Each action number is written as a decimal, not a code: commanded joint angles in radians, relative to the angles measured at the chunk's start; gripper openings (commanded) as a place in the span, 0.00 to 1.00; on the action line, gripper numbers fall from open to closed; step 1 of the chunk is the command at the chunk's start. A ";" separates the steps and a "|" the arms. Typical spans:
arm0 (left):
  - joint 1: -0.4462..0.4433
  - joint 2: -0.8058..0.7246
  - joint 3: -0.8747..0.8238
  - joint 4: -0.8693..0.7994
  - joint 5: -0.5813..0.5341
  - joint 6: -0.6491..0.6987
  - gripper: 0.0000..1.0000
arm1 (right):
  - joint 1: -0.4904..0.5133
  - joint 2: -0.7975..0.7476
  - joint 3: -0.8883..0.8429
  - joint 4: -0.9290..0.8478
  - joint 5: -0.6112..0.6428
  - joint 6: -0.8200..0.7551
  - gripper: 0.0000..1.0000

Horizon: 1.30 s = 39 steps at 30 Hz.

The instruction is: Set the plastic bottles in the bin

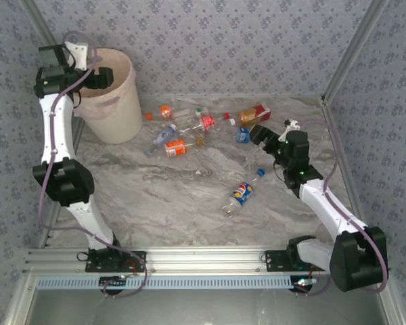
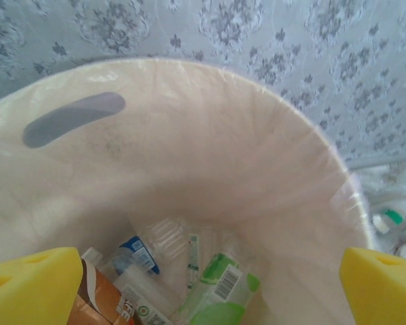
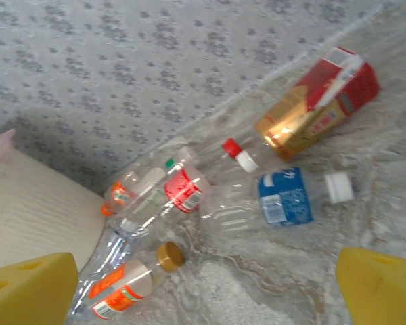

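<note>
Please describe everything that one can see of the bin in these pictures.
The bin is a large round bucket of cream-beige plastic with a thin liner folded over its rim. A slot handle is cut near the rim. It stands upright at the far left corner of the table. Several bottles lie at its bottom. The left gripper hangs open above its mouth.

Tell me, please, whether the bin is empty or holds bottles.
Not empty: several bottles lie at the bottom of the bin, including a green-labelled bottle.
</note>
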 commanded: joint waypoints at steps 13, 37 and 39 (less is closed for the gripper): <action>-0.191 -0.295 -0.358 0.292 -0.091 -0.334 0.98 | -0.053 -0.102 -0.027 -0.398 0.056 0.083 0.99; -0.524 -0.411 -0.802 0.697 -0.076 -0.482 0.98 | 0.229 -0.135 -0.111 -0.661 0.125 0.554 1.00; -0.528 -0.401 -0.803 0.705 -0.051 -0.481 0.98 | 0.244 -0.077 -0.099 -0.625 0.124 0.558 0.99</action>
